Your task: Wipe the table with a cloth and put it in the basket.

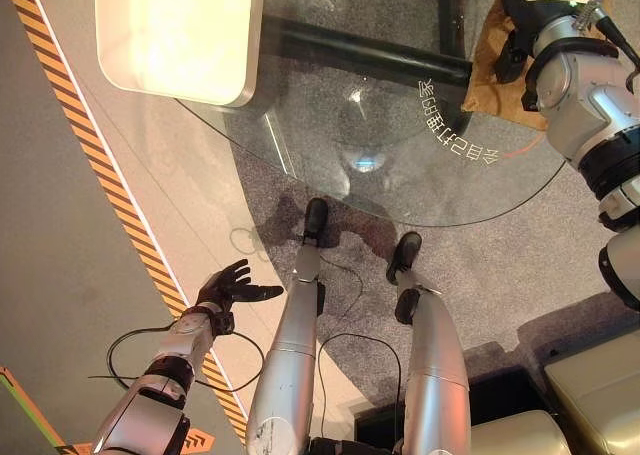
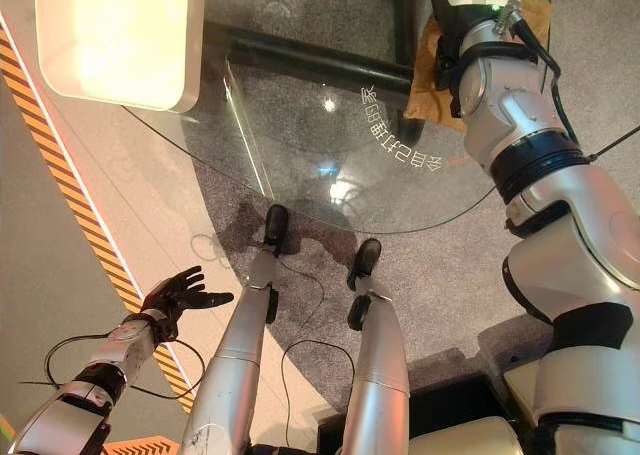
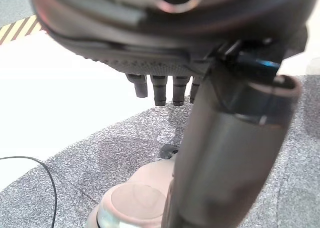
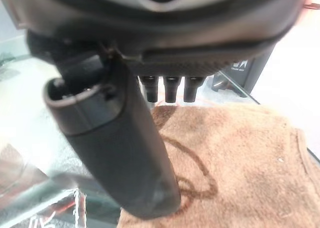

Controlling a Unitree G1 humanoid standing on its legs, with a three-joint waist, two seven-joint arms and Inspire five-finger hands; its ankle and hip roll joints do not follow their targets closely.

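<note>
Right robot hand (image 4: 165, 90) over brown cloth (image 4: 235, 158) at far right of glass bench (image 1: 400, 175), fingers open, placed for wiping. Left robot hand (image 1: 228, 287) low, left, fingers spread, idle. White basket (image 1: 175, 35) far left.

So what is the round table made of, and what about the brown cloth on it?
The table looks like clear glass: its top is see-through, with the dark frame bar and grey floor showing beneath, and it reflects bright glints. The cloth looks like soft terry towelling, probably cotton or microfibre: its surface is fuzzy and matte, with a stitched hem along one edge. The right hand is over it.
</note>
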